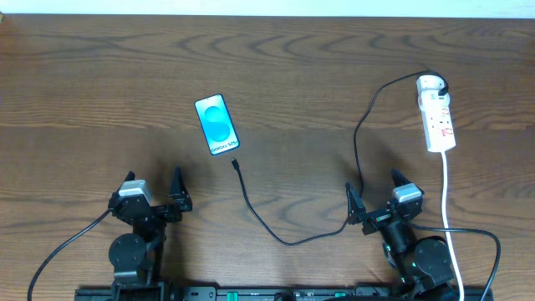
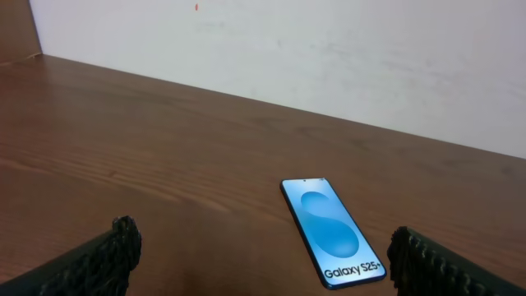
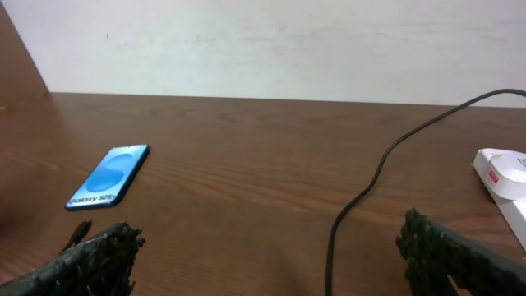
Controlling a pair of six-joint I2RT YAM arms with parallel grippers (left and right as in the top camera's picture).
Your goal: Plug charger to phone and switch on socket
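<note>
Beyond the left end effector [image 1: 153, 177] lies the phone [image 1: 216, 124], apparently unplugged

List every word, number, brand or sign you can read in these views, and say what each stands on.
"Galaxy S25+": black text on the phone, at one end of its blue screen, clear in the left wrist view.
Red marks on the socket: too small to read.
Nothing else is legible.

Right wrist view: the power strip [image 3: 503, 179] is cut off by the right edge; the black cable [image 3: 333, 238] leaves at the near and right edges. Overhead view: the strip's switch position is too small to tell.
</note>
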